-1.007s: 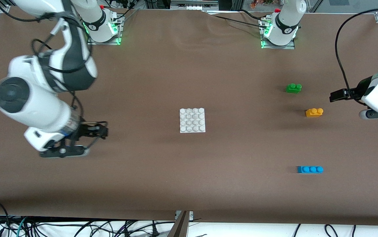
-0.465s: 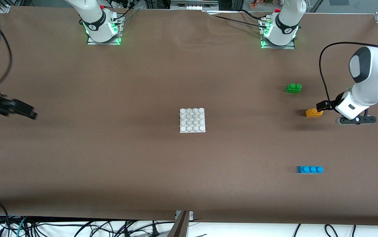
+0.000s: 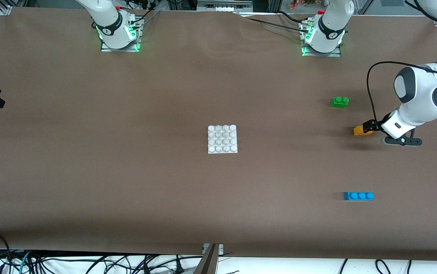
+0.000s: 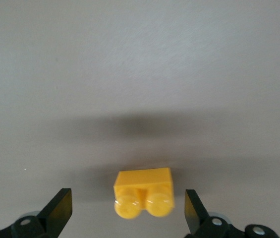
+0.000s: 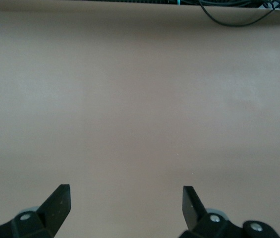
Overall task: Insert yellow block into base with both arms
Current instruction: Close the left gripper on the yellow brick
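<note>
I've got the left gripper (image 3: 368,126) spread wide above the yellow block (image 3: 361,130) at mid-right of the front view, not clamped. The right gripper (image 5: 125,208) gapes empty; base (image 3: 222,139) sits centre-frame.

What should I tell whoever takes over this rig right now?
Left gripper: open, coming down to the yellow block, fingers not yet around it, not closed.
Right gripper: open, holding nothing, over bare table at the right arm's end.
Base: mid-table, nothing on it.
Green brick and blue brick: untouched, at the left arm's end.
Under way: approach to the block.
Left: grasp, carry, press the block into the base.
</note>
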{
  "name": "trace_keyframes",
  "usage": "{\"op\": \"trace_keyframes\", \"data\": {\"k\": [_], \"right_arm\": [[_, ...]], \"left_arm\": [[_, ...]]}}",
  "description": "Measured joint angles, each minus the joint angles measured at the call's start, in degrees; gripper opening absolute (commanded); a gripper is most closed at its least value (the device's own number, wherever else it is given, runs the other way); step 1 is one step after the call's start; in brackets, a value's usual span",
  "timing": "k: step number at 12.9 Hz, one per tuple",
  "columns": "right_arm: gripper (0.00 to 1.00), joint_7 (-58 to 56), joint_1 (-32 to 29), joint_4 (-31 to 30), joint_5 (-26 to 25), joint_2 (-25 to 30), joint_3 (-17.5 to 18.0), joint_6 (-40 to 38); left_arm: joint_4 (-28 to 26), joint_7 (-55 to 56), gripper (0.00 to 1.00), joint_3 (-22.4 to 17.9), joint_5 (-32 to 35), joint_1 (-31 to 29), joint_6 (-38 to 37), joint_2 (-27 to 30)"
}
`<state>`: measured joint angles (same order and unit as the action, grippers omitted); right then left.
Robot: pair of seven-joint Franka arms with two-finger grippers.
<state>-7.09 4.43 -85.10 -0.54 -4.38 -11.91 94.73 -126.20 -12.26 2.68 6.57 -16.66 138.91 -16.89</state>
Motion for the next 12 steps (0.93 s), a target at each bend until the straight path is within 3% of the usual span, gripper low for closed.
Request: {"op": "trace_keyframes", "data": {"k": [12], "right_arm": [[1.0,-0.2,-0.5,-1.1,-0.3,-0.4,1.4,-0.9]], "left_arm": [[-1.7,5.1,1.0,1.1,-1.0,-0.6,0.6,-2.4]]}}
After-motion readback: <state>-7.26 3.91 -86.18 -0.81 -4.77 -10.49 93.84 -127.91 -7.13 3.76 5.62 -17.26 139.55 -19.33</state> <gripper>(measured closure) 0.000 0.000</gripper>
